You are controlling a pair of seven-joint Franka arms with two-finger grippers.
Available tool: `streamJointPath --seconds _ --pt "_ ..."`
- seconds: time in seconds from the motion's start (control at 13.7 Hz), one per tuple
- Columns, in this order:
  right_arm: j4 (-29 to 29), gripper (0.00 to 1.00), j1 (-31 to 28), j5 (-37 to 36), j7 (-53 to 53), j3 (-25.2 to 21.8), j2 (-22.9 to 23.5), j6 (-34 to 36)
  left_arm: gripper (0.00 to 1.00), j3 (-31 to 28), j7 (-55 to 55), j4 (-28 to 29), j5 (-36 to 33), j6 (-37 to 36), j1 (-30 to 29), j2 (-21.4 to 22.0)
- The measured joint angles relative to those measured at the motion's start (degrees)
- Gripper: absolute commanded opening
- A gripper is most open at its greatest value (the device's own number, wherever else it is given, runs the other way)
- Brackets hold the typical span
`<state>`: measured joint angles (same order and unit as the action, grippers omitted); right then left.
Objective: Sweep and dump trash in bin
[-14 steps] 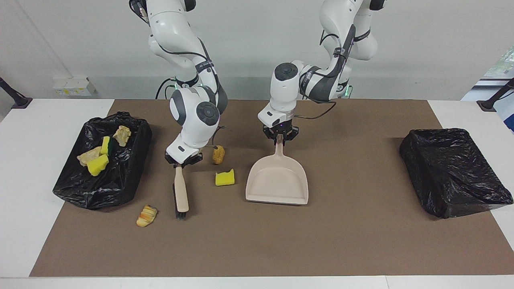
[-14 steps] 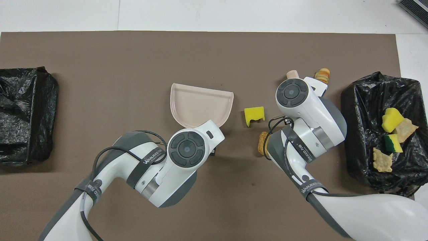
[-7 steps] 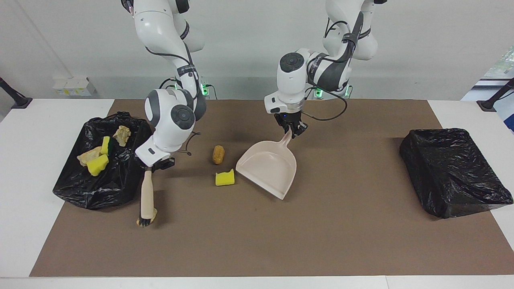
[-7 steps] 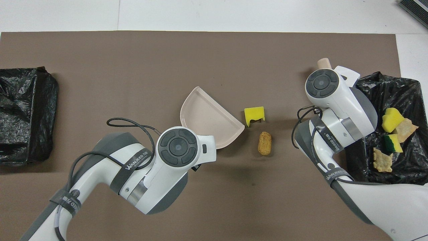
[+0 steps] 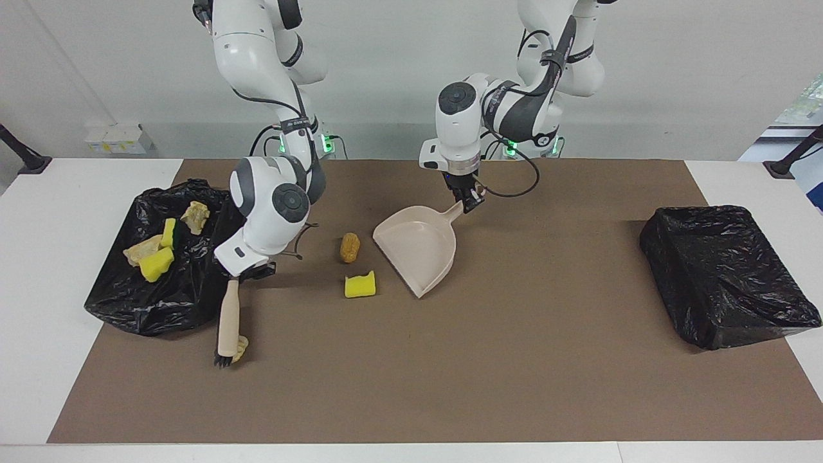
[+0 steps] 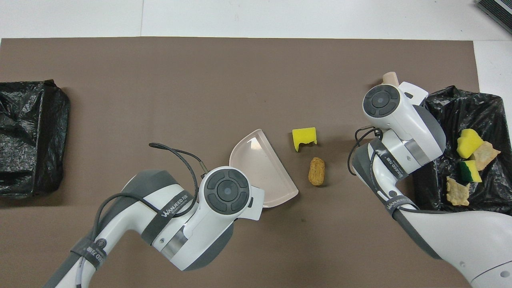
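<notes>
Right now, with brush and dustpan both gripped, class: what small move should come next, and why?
Probably the right gripper sweeps the beige-handled brush toward the beige plastic dustpan. Its bristles sit against the golden bread-like scrap, and the left gripper holds the dustpan, mouth facing the yellow sponge chunk and brown lump.

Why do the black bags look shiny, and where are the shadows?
In the facing view, light glints off the crinkled black plastic bag toward the left arm's end of the table, and soft shadows lie on the brown mat under the beige plastic dustpan. In the overhead view, the other black bag, holding scraps, shows the same glints.
</notes>
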<state>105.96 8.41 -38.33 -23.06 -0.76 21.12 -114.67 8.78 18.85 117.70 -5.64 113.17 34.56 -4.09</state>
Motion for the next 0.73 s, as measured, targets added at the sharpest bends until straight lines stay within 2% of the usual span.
streamJointPath --seconds 0.51,0.73 --pt "-0.53 0.0 2.75 14.74 -0.06 1.01 0.05 0.44 0.0 -0.14 4.78 0.47 0.0 -0.42 0.26 0.1" --pt "-2.23 0.0 4.18 20.18 -0.05 2.85 -1.44 5.45 0.0 -0.23 4.84 0.47 0.01 -0.41 0.26 0.1"
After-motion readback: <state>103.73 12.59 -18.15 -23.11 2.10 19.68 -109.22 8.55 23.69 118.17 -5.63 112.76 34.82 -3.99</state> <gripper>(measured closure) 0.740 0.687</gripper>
